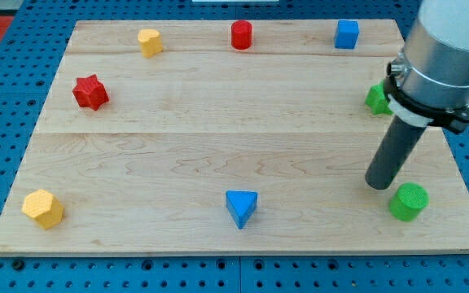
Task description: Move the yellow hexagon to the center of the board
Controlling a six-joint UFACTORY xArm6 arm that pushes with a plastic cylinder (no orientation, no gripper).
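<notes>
So, status from the one camera view:

target: yellow hexagon (43, 208) sits at the board (218, 106)'s bottom-left corner in the view, far from board centre.
other yellow: a second yellow block (150, 41), shape unclear, sits near the board's top edge, left of middle. Not taking it as the target; the corner one reads clearly as a hexagon.
my tip: rod end (379, 184) rests on the board near its right edge, just up-left of the green cylinder (408, 202), apart from it as far as I can tell.
hand state: no gripper, nothing to open or close; the rod holds nothing and touches no block.
tip vs target: well apart, nearly the whole board width between them.
progress: nothing done yet by the look of it; hexagon not at centre, whole push left.
centre: bare wood.
neighbours: blue triangle (242, 207) sits on the bottom edge between tip and hexagon; red star (90, 92) above the hexagon on the left side.
next, my guess: route tip round to the hexagon's outer bottom-left side, push up-right.
risk: clipping the blue triangle on the way.
</notes>
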